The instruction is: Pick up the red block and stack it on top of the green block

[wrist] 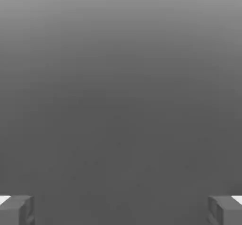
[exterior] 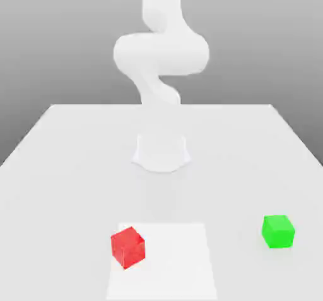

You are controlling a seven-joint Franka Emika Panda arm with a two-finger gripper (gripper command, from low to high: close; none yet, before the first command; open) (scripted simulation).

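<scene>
The red block [exterior: 128,247] rests on the white table [exterior: 69,167], near the front and toward the exterior view's left. The green block [exterior: 278,231] sits on the same table, well apart from it toward the exterior view's right. In the hand view my gripper [wrist: 121,210] is open: its two grey fingertips [wrist: 19,209] stand far apart with nothing between them, facing a plain grey background. Neither block is touched by anything.
The white arm [exterior: 161,53] rises from its round base [exterior: 161,152] at the middle of the table, behind both blocks. A slightly brighter square patch [exterior: 170,262] marks the tabletop at the front, with the red block on its edge.
</scene>
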